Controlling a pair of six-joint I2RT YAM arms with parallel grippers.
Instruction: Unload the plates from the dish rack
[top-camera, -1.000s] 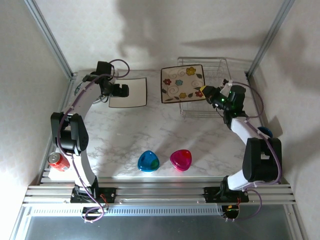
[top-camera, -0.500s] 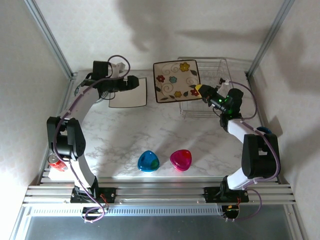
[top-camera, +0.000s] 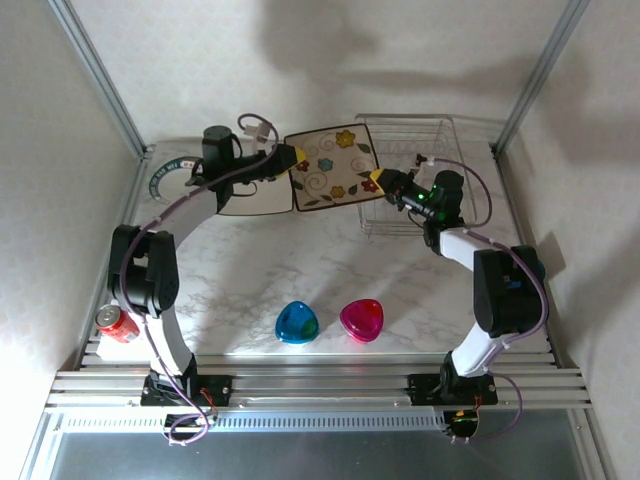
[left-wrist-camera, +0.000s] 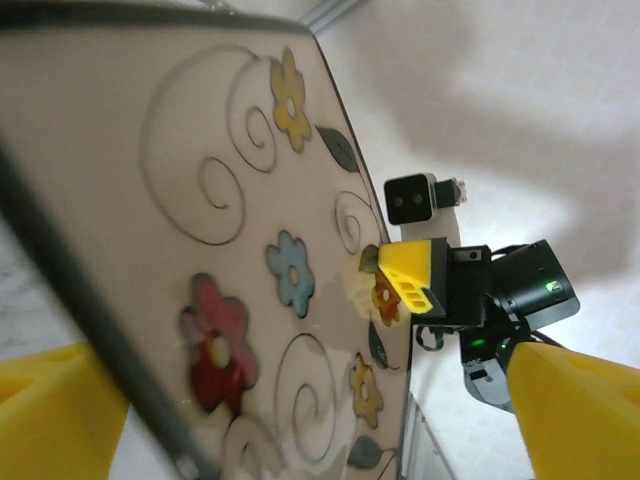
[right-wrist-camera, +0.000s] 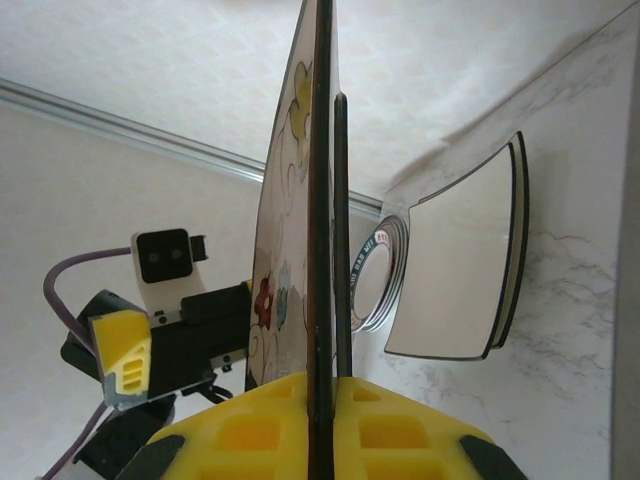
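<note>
Flowered plate (top-camera: 333, 167) — edge pinched between right fingers (right-wrist-camera: 250, 425).

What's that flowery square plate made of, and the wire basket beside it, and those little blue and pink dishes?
The flowered plate: likely glazed ceramic or melamine; thin, stiff, printed pattern, dark edge. The dish rack: thin silvery bars, probably chromed steel wire. The blue dish and pink dish: see-through, shiny, probably coloured plastic, possibly glass.
</note>
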